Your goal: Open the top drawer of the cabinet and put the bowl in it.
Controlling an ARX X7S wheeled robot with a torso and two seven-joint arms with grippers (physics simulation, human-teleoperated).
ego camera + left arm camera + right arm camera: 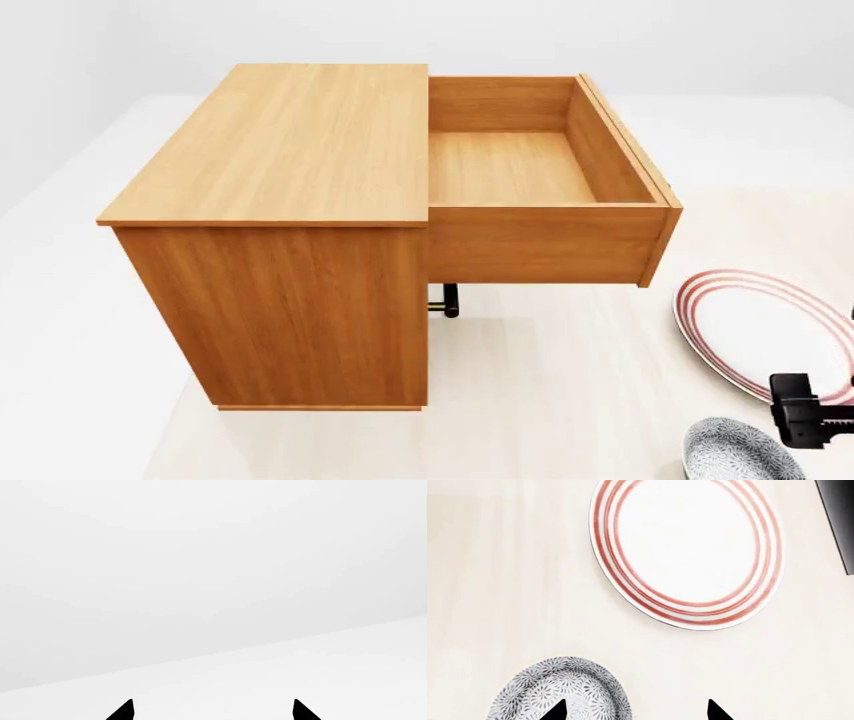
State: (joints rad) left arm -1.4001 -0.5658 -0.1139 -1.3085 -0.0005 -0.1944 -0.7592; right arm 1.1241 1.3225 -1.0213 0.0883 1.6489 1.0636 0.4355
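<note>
Jaws apart above grey-speckled bowl (557, 692), white inside

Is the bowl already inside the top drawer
No, the top drawer is pulled open and empty, while the bowl sits on the floor beside the plate.

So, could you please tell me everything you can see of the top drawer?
The top drawer is an orange-brown, wood-looking open box, pulled far out of the cabinet toward the right of the head view. Its inside is bare: nothing lies in it. It sits level, with its front panel seen edge-on at the far right, so its handle is hidden. Nothing but the cabinet touches it.
</note>
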